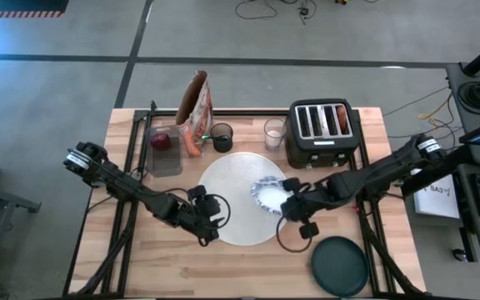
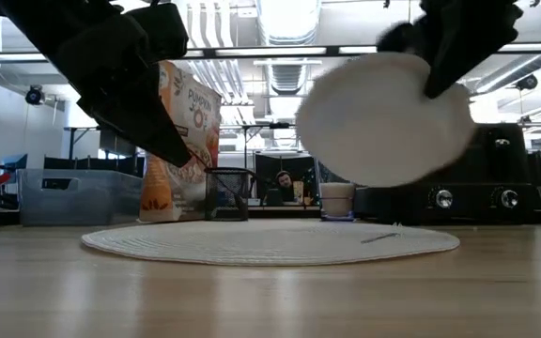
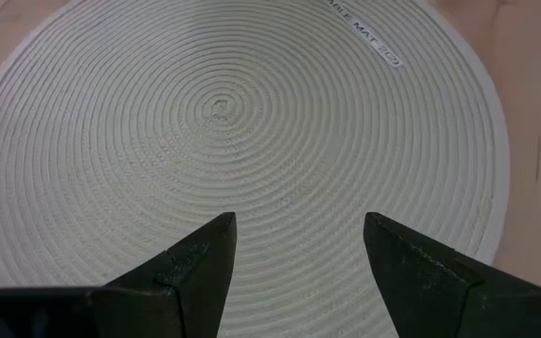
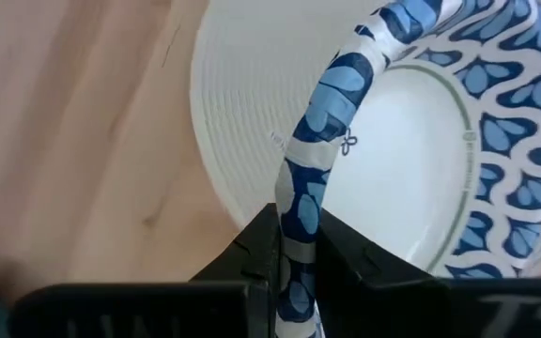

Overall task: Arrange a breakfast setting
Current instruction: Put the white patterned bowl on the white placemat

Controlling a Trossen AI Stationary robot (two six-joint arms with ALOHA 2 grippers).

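A big round white mat (image 1: 232,179) lies flat on the wooden table's middle. Above its right part hangs the blue-and-white patterned bowl (image 1: 269,194), tilted, its white underside (image 2: 383,117) facing the table's near edge. My right gripper (image 1: 287,202) is shut on it. Over the mat's near left part, my left gripper (image 1: 211,221) stands open, fingers (image 3: 209,249) apart above the mat (image 3: 224,122) with nothing between them. The dark green plate (image 1: 339,265) sits flat at the near right. A small clear glass (image 1: 274,133) and a red apple (image 1: 162,140) stand at the back. My right gripper pinches the bowl's blue patterned rim (image 4: 301,202), one finger inside the bowl and one outside. The fingers come slanting down from the table's right side. The bowl is lifted clear of the mat and tilted, hanging beside and below the fingers (image 2: 444,70).
A black four-slot toaster (image 1: 323,132) stands at the back right. A tall snack bag (image 1: 197,108), a black mesh cup (image 1: 222,136) and a clear box (image 1: 165,154) holding the apple line the far edge. Bare wood shows along the near edge.
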